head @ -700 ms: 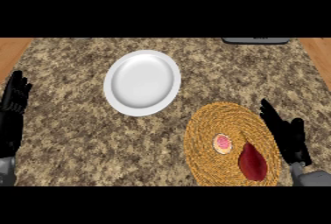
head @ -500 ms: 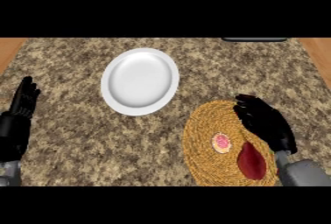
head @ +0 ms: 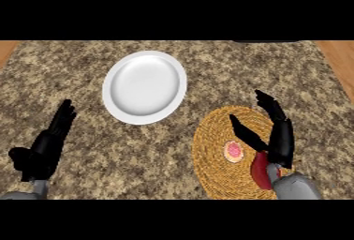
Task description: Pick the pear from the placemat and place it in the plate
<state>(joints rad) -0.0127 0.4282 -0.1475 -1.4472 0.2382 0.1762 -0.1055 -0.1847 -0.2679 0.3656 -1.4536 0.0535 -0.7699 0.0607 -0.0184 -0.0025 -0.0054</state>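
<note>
Opening above placemat (head: pixel 213 161) by worktop's right edge, right hand (head: pixel 280 140) now spreads fingers apart, empty (pear: dark red piece (head: pixel 261 172)); grasp pending. Left hand (head: pixel 45 150) rests open, left edge.

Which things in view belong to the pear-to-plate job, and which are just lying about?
Job: dark red elongated pear; round woven straw placemat under it; white round plate; right hand, open over the placemat.
Lying about: small yellow-and-pink round item on the placemat; dark object at the counter's far edge; left hand, resting open at left.
</note>
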